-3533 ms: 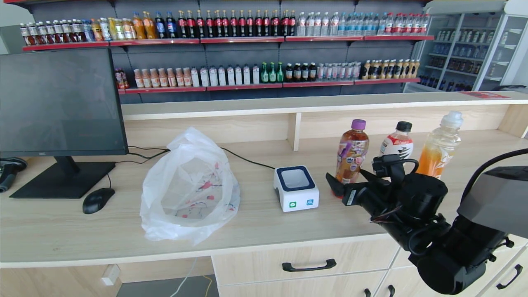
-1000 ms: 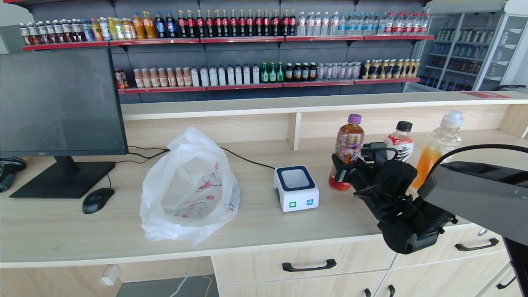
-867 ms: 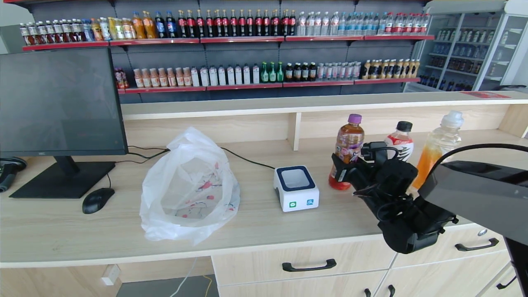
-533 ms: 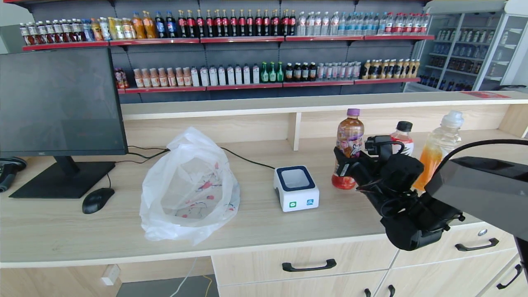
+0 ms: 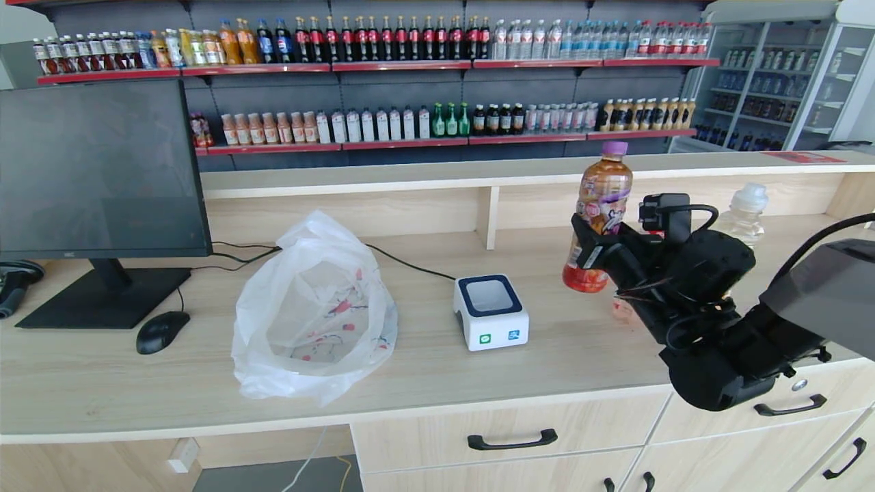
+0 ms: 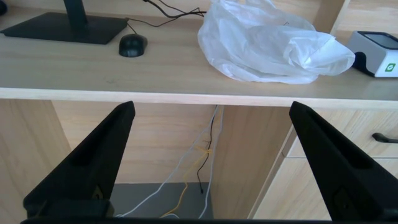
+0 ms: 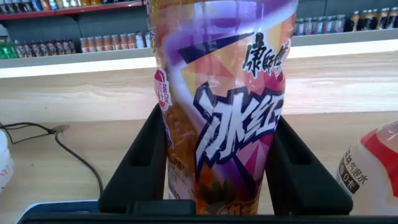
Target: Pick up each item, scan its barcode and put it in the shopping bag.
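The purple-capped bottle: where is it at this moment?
In the head view the purple-capped bottle is on the right side, held by the right gripper above the counter, to the right of the scanner.

Bag [image 5: 314, 314] left of scanner [image 5: 490, 311]; bottle [image 5: 601, 205] right, above counter [image 5: 137, 389].

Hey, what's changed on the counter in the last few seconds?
The right hand closed on the purple-capped bottle and lifted it off the counter, carrying it up and slightly to the robot's right. The shopping bag, scanner and white-capped bottle stayed put.
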### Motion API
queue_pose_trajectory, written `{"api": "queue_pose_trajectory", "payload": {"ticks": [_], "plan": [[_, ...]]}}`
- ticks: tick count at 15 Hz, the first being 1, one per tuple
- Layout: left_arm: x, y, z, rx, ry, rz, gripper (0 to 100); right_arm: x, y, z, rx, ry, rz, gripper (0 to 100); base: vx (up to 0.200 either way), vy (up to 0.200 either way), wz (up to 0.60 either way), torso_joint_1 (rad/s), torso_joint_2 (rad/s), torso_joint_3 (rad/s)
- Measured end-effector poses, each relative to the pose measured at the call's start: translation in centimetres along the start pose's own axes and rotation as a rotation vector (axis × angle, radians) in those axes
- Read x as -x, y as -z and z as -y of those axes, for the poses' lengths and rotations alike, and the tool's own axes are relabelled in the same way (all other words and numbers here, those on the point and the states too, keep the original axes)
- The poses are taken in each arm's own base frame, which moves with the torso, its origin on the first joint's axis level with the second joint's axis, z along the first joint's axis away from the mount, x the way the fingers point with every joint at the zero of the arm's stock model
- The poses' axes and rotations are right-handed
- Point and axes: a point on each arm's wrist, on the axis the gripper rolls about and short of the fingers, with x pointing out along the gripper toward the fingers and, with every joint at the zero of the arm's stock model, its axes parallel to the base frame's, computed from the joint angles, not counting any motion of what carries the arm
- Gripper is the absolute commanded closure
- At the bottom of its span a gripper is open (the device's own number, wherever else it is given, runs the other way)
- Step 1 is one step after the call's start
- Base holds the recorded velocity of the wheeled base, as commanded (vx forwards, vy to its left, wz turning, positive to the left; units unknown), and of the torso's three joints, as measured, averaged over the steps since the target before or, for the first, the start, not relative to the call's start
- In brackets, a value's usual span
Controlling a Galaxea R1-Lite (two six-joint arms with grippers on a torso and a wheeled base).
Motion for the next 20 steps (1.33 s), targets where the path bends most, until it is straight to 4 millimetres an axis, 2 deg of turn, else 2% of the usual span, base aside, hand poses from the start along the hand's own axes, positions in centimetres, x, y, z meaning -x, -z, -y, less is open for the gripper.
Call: {"api": "queue_pose_trajectory", "payload": {"ticks": [2, 5, 9, 16, 20], "plan": [[0.0, 0.0, 0.0, 0.0, 0.0, 0.0, 0, 1.1, -1.3, 0.0, 0.0, -0.002, 0.001, 100, 0.0, 0.0, 0.0, 0.0, 0.0, 0.0], [0.0, 0.0, 0.0, 0.0, 0.0, 0.0, 0, 3.8, -4.0, -0.5, -0.007, -0.024, 0.011, 100, 0.0, 0.0, 0.0, 0.0, 0.0, 0.0], [0.0, 0.0, 0.0, 0.0, 0.0, 0.0, 0, 7.8, -7.1, -4.3, -0.041, -0.166, 0.039, 100, 0.0, 0.0, 0.0, 0.0, 0.0, 0.0], [0.0, 0.0, 0.0, 0.0, 0.0, 0.0, 0, 10.7, -10.3, -9.7, -0.216, -0.379, 0.098, 100, 0.0, 0.0, 0.0, 0.0, 0.0, 0.0], [0.0, 0.0, 0.0, 0.0, 0.0, 0.0, 0, 12.4, -12.2, -11.8, -0.306, -0.476, 0.13, 100, 0.0, 0.0, 0.0, 0.0, 0.0, 0.0]]}}
